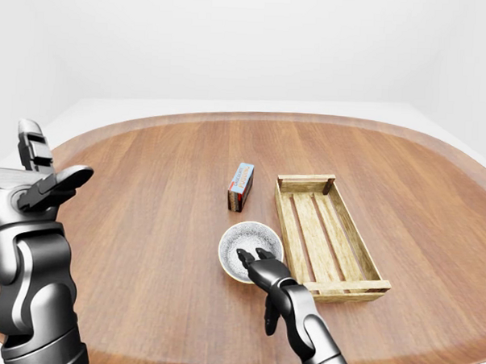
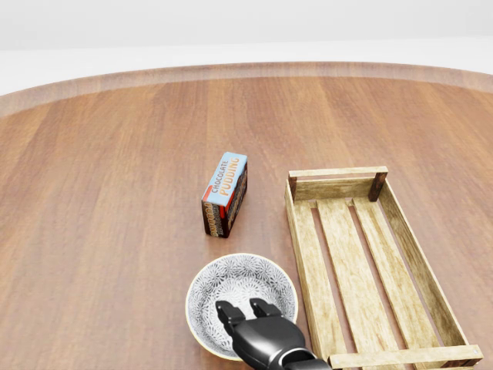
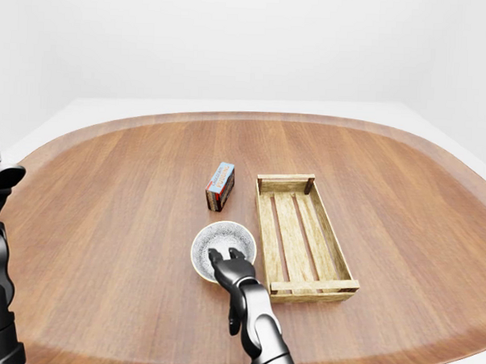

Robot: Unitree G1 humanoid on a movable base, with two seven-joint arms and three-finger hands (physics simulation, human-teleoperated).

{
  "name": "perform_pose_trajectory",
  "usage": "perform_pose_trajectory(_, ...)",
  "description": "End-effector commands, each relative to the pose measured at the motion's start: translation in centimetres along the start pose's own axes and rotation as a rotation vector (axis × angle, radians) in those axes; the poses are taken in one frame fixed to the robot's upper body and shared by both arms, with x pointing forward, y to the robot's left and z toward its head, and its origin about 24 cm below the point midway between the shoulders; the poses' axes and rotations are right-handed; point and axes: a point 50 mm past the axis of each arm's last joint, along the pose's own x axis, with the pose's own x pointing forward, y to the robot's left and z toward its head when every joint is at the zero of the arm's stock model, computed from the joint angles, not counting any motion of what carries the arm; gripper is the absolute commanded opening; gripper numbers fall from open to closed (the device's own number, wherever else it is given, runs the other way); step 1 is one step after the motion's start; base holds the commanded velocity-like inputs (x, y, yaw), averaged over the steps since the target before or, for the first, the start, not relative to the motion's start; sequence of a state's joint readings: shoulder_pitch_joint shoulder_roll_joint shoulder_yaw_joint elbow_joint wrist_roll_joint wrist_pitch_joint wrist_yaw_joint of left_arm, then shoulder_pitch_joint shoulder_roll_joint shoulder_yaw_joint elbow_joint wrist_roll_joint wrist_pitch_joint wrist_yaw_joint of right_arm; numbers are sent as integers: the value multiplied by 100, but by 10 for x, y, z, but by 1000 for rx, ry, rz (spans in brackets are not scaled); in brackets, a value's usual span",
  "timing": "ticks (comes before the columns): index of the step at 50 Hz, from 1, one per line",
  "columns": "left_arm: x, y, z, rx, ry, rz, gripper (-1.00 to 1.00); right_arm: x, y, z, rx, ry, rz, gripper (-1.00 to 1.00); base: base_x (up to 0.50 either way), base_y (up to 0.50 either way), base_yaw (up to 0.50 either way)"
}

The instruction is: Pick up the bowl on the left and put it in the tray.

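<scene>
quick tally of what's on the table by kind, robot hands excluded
Patterned bowl: 1
Pudding box: 1
Wooden tray: 1
Total: 3

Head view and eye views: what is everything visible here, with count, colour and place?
Round wooden table: one, reddish-brown, under everything.
Patterned ceramic bowl: one, grey-white, bottom centre of head view.
Chocolate pudding box: one, blue and red, above the bowl, apart from it.
Slatted wooden tray: one, pale tan, right of the bowl.
Right robot hand: one, black, fingers over the bowl's lower rim.
Left robot hand: one, grey-black, raised open, left-eye view's left edge.
</scene>
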State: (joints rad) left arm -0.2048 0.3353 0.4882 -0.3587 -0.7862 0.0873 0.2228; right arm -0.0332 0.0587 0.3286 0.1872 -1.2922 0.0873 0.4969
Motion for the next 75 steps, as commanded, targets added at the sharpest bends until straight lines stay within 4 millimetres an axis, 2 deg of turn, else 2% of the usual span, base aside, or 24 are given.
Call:
perform_pose_trajectory(1, 0, 0, 0, -1, -2, 0, 100, -1, 0, 0, -3, 2, -2, 100, 0, 0, 0)
perform_pose_trajectory(35, 0, 0, 2, -6, -7, 4, 100, 9, -3, -2, 37, -2, 1, 100, 0, 0, 0)
perform_pose_trajectory(36, 0, 0, 2, -6, -6, 4, 100, 9, -2, -2, 37, -2, 2, 100, 0, 0, 0)
perform_pose_trajectory(37, 2, -2, 11, -24, -35, 6, 100, 10, -2, -2, 41, -1, 2, 100, 0, 0, 0)
perform_pose_trajectory(41, 0, 0, 3, -7, -7, 5, 100, 12, 1, -3, 54, -1, 5, 100, 0, 0, 0)
perform_pose_trajectory(74, 0, 0, 1, -3, -2, 5, 100, 25, 17, -1, 91, -1, 43, 100, 0, 0, 0)
perform_pose_trajectory(75, 1, -2, 10, -24, -34, 8, 100, 25, 16, 0, 94, -4, 43, 100, 0, 0, 0)
